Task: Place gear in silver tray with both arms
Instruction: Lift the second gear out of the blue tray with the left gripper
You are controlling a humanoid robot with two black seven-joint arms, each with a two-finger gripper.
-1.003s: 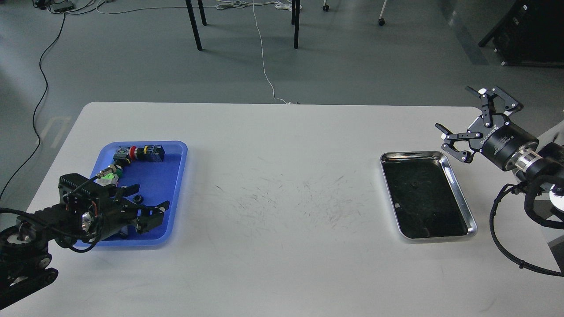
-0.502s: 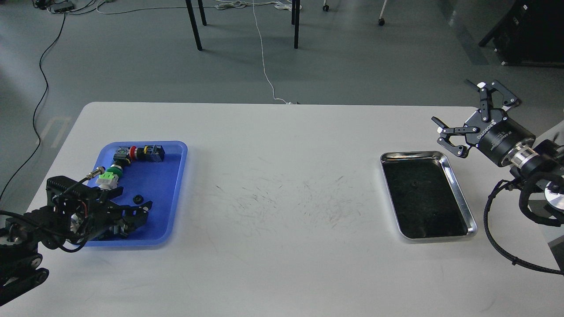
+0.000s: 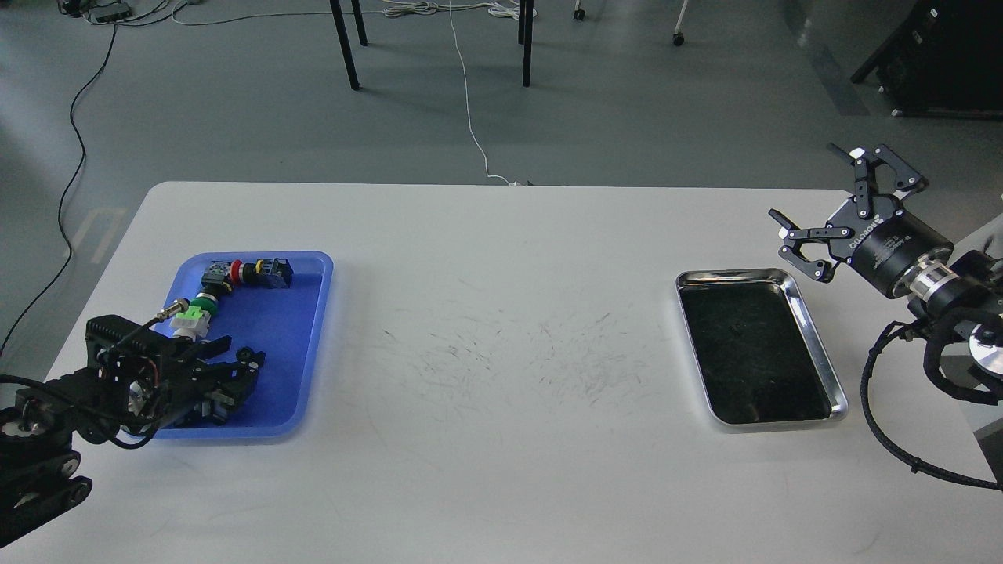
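Observation:
The gear [image 3: 251, 357] is a small black ring lying in the blue tray [image 3: 276, 325] at the left. My left gripper [image 3: 241, 356] is low inside this tray with its two prongs apart. The gear lies right at the tips, and I cannot tell whether they touch it. The silver tray [image 3: 733, 274] sits at the right of the table; its dark floor holds nothing. My right gripper [image 3: 805, 182] is wide open and empty. It hovers above the table's far right corner, just beyond the silver tray's far right corner.
The blue tray also holds a row of parts: a black and red push button [image 3: 249, 271] and a green part [image 3: 192, 316]. The white table [image 3: 501, 352] has scuff marks in the middle. Black cables [image 3: 885, 407] hang by the right arm.
My left gripper has drawn back to the left and sunk lower in the blue tray, its prongs closing in near the gear. My right gripper rose slightly, then held still.

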